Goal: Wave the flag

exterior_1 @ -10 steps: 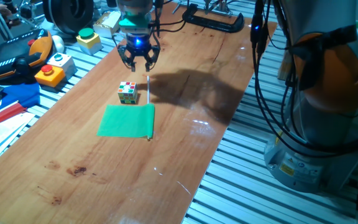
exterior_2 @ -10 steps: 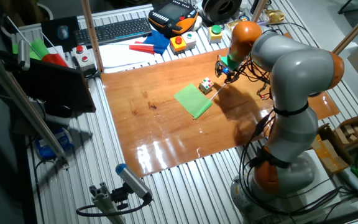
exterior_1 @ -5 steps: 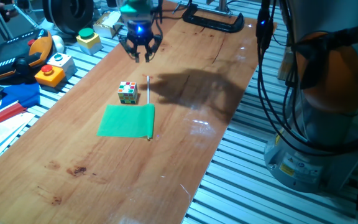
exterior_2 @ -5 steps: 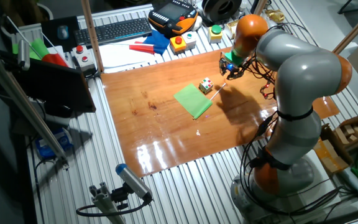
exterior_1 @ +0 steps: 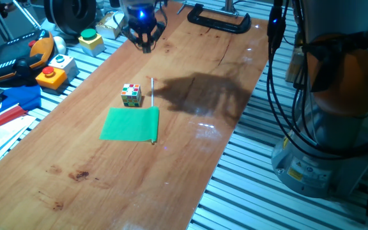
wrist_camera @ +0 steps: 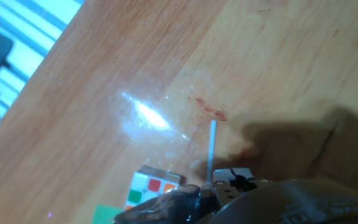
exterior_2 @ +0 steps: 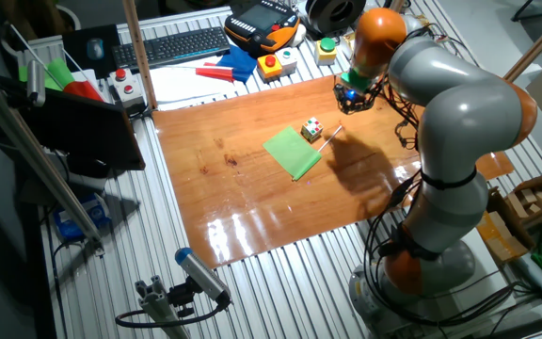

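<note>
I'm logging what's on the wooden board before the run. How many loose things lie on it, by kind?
Flags: 1, the green flag lying flat, its stick pointing toward the gripper
Puzzle cubes: 1, the multicoloured cube beside the stick
Total: 2

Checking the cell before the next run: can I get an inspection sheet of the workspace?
Surface: wooden board on a slatted metal table, glare spots.
Job's things: flag lying flat, its stick pointing toward the gripper, ungripped.
Clutter: puzzle cube beside the flag's stick.
Grippers: gripper raised above the board's far end, away from the flag, empty; closed.
Cables: black bundle hanging along the arm.
Surroundings: button boxes, keyboard, black clamp.
</note>
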`<move>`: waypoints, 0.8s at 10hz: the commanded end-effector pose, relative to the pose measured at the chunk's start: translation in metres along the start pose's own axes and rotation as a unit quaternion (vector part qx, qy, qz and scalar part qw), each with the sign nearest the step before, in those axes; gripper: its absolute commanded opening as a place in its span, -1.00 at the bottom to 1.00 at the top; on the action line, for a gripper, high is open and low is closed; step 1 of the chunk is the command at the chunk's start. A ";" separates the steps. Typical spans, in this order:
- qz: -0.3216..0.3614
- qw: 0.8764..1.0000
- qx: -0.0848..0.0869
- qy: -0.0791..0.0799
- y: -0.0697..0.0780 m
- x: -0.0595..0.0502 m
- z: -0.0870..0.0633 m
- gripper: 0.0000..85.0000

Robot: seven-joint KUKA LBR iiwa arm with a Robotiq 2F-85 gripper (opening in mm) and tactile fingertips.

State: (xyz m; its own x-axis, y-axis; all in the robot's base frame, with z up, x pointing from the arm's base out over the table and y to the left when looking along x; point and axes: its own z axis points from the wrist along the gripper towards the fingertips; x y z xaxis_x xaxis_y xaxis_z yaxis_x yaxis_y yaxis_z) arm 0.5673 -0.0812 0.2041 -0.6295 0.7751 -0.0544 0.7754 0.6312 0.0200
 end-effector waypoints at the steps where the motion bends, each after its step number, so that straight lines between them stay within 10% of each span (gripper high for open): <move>1: -0.014 1.000 0.003 0.002 -0.001 -0.001 -0.018 -0.98; 8: -0.088 0.995 0.026 0.031 -0.015 -0.017 -0.058 -0.98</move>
State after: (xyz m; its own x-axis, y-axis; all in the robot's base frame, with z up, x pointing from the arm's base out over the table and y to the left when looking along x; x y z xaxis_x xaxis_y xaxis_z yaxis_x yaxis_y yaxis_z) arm 0.5629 -0.1025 0.2634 -0.7573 0.6530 0.0111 0.6523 0.7571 -0.0367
